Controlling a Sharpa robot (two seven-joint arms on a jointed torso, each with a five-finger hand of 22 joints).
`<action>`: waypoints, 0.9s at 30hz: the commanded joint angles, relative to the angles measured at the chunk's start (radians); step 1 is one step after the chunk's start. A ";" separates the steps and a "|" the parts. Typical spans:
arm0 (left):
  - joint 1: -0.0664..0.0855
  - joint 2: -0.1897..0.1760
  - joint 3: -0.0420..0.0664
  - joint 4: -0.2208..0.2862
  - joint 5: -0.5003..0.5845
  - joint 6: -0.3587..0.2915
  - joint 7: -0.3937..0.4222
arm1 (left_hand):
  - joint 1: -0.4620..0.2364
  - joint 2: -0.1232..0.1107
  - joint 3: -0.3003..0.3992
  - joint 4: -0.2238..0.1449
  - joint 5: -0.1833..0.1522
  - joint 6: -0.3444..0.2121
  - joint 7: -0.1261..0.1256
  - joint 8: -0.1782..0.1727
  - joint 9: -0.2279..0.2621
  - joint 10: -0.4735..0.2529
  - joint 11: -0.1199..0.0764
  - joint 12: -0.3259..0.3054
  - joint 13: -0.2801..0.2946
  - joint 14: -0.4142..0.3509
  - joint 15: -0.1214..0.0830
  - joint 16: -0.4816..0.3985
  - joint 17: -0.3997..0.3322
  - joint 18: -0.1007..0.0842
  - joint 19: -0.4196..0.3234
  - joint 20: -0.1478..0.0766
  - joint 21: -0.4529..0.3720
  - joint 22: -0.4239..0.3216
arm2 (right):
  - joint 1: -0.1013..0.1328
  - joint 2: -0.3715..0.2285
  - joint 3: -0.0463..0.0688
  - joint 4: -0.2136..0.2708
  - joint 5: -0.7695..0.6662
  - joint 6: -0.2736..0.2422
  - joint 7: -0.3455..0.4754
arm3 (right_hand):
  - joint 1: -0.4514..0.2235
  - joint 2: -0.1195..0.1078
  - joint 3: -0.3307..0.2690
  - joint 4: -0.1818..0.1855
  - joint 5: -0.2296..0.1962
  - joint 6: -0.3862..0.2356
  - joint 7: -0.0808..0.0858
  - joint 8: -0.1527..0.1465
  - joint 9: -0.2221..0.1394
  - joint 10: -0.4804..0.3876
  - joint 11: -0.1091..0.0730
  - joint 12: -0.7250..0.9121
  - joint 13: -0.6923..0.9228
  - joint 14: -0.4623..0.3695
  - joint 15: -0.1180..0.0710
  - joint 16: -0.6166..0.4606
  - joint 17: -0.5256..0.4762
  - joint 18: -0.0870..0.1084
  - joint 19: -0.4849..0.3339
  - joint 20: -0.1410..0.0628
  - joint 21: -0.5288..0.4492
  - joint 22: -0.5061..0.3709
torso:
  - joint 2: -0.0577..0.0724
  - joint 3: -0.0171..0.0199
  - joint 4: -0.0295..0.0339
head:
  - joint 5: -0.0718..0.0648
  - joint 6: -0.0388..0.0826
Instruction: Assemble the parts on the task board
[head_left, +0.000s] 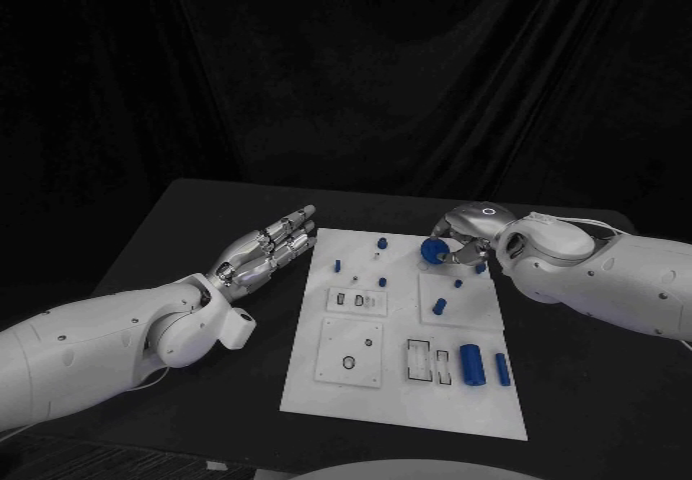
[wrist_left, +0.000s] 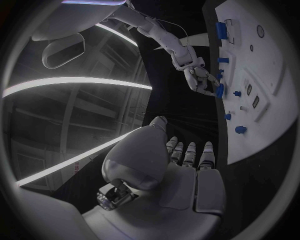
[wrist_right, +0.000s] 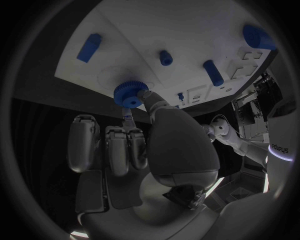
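Observation:
The white task board (head_left: 375, 395) lies mid-table with small blue parts on it. My right hand (head_left: 464, 240) is over the board's far right corner and pinches a blue gear (head_left: 431, 250), also seen as a toothed disc (wrist_right: 130, 93) between thumb and finger just above the board (wrist_right: 187, 25). My left hand (head_left: 270, 248) is held in the air with fingers stretched out beside the board's far left edge, holding nothing; in the left wrist view its fingers (wrist_left: 189, 152) point toward the board (wrist_left: 269, 100). Two large blue cylinders (head_left: 470, 362) lie near the front right.
Small blue pegs (head_left: 382, 243) stand on the board's far part, and more pegs (head_left: 438, 307) on its middle. White inset plates with slots (head_left: 355, 299) and a round recess (head_left: 351, 363) sit on the board's left half. The black table (head_left: 188, 230) surrounds it.

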 joint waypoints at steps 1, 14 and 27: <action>-0.001 0.004 0.001 0.000 0.000 0.013 0.009 | 0.011 -0.001 0.007 -0.002 0.005 -0.002 0.007 0.001 0.001 0.002 0.007 -0.003 -0.001 -0.001 0.008 -0.004 -0.001 0.017 0.003 0.007 -0.003 -0.001 | 0.003 0.010 0.001 0.015 -0.004 -0.030 0.013 | -0.013 0.003 0.002 0.005 0.004 0.120 -0.031 0.040 0.099 0.106 0.005 0.003 0.263 0.103 0.007 0.003 0.263 -0.018 0.005 0.003 0.005 0.159 | 0.001 0.0007 0.0003 | 0.000 -0.001; -0.001 0.009 0.001 -0.004 0.000 0.017 0.006 | 0.010 -0.001 0.010 -0.003 0.005 -0.003 0.007 0.001 0.001 0.002 0.010 -0.003 -0.001 -0.001 0.012 -0.004 -0.001 0.017 0.003 0.012 -0.003 -0.001 | 0.006 0.092 0.006 0.003 -0.004 0.007 0.017 | -0.024 0.001 0.006 0.013 0.015 0.113 -0.029 0.030 0.100 0.106 0.006 0.003 0.263 0.103 0.010 0.003 0.263 -0.019 0.007 0.005 0.007 0.161 | 0.001 0.0004 -0.0009 | 0.000 0.003; -0.001 0.013 0.001 -0.005 0.000 0.019 0.004 | 0.009 -0.002 0.013 -0.004 0.005 -0.003 0.006 0.001 0.001 0.002 0.011 -0.003 -0.001 -0.001 0.016 -0.004 -0.001 0.017 0.003 0.016 -0.003 -0.001 | 0.005 0.190 0.007 -0.070 -0.004 0.046 0.019 | -0.027 -0.002 0.014 0.015 0.019 0.097 -0.023 0.014 0.098 0.106 0.010 0.003 0.263 0.103 0.014 0.003 0.263 -0.018 0.006 0.008 0.004 0.161 | 0.002 0.0015 0.0000 | 0.003 0.003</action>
